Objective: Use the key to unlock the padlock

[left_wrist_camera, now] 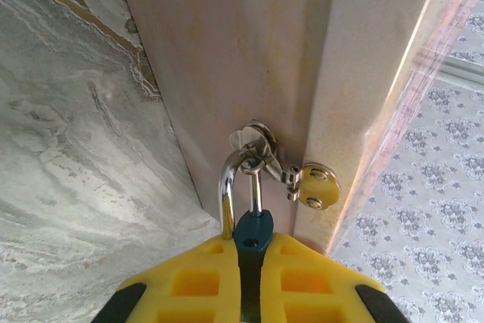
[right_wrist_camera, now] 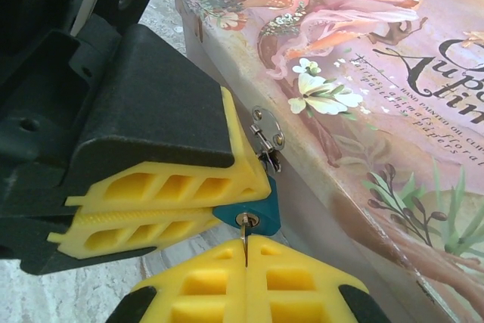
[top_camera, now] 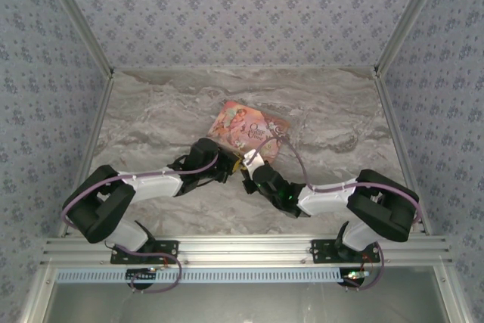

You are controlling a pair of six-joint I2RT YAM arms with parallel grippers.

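Padlock (right_wrist_camera: 266,211): blue, clamped in left gripper (left_wrist_camera: 249,259); shackle (left_wrist_camera: 225,187) open, still through tin (right_wrist_camera: 363,73) hasp (left_wrist_camera: 261,145) just beyond fingertips.
Key (right_wrist_camera: 243,234): pinched by right gripper (right_wrist_camera: 246,246), blade in keyhole (right_wrist_camera: 243,219) directly ahead.
Outstanding: taking padlock off hasp.

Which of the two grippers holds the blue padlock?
The left gripper: it clamps the padlock, while the right gripper pinches the key in the keyhole.

Grey marbled table (top_camera: 151,111); pink illustrated tin (top_camera: 243,128) lies flat near its centre, skewed to the edges.
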